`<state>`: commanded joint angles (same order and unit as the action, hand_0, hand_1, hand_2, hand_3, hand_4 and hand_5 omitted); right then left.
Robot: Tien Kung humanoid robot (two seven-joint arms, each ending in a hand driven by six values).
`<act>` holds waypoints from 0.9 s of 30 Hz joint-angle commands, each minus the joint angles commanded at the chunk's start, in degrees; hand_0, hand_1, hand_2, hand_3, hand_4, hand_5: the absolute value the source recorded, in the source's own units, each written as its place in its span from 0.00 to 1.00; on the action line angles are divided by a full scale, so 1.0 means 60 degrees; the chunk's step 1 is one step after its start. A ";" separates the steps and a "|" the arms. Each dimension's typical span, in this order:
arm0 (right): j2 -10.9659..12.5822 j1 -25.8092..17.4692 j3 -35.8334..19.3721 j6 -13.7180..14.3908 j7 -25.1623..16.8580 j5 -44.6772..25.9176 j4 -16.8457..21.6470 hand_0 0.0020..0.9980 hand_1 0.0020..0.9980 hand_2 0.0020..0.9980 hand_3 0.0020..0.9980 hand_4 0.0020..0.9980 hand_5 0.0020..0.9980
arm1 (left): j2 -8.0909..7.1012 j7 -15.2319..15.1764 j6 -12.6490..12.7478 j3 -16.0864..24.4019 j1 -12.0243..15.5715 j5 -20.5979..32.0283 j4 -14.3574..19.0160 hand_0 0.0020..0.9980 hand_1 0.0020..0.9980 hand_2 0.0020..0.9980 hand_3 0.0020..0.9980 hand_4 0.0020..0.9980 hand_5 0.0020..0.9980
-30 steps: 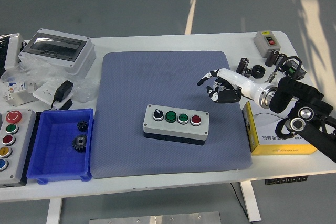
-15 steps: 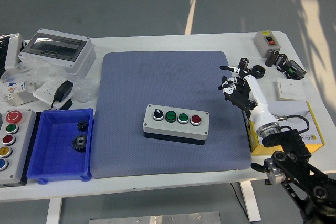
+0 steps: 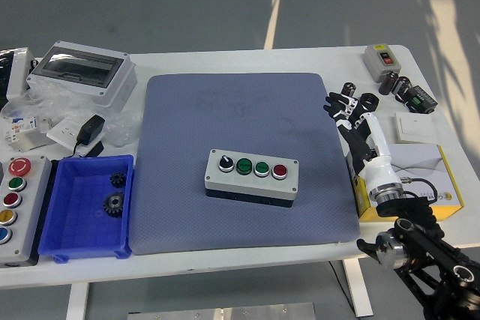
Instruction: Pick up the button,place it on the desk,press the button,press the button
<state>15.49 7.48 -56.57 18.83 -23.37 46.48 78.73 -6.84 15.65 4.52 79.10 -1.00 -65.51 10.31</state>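
At the far left a second button panel [image 3: 15, 201] sits on the white desk [image 3: 247, 61], with a blue bin [image 3: 75, 241] holding gears just beside it; behind them stand a grey enclosure with a clear lid [image 3: 81, 71] and a black adapter [image 3: 91, 130]. The grey-blue mat [image 3: 225, 110] fills the middle, and the button box [image 3: 252, 175] lies on it, flat and square, its long axis running left to right, with a black knob, two green buttons and a red one in a row. The right robot hand [image 3: 349, 114] hovers at the mat's right edge, above the yellow box [image 3: 401, 185]; its fingers are spread and hold nothing. The button box lies to the left of it and nearer the desk's front edge; the red button is the closest to it. No left arm shows, so the right robot hand seems the one to press.
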 joint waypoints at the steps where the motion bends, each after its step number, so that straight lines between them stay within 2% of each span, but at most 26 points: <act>1: -0.0009 -0.0008 -0.0007 -0.0013 0.0015 -0.0006 -0.0005 0.84 0.81 0.81 0.74 0.76 0.65 | 0.0000 -0.0005 -0.0001 -0.0004 -0.0004 0.0003 0.0000 0.63 0.58 0.55 0.61 0.61 0.19; 3: -0.0027 -0.0025 -0.0021 -0.0036 0.0049 -0.0007 -0.0012 0.84 0.81 0.81 0.74 0.76 0.65 | 0.0001 -0.0026 -0.0009 -0.0026 -0.0012 0.0009 0.0000 0.63 0.58 0.55 0.61 0.61 0.19; 4: -0.0034 -0.0033 -0.0033 -0.0049 0.0067 -0.0002 -0.0013 0.79 0.77 0.77 0.71 0.79 0.70 | 0.0000 -0.0036 -0.0012 -0.0035 -0.0017 0.0011 0.0000 0.63 0.58 0.56 0.61 0.62 0.19; 27: -0.0116 -0.0204 -0.0528 -0.0177 0.0185 -0.0037 0.0024 0.73 0.70 0.71 0.66 0.78 0.68 | -0.0023 -0.0081 -0.0027 -0.0041 0.0014 0.0007 0.0000 0.63 0.58 0.56 0.61 0.63 0.20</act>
<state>14.80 6.26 -59.74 17.77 -22.26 46.25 78.88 -6.98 15.17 4.36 78.85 -0.91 -65.46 10.31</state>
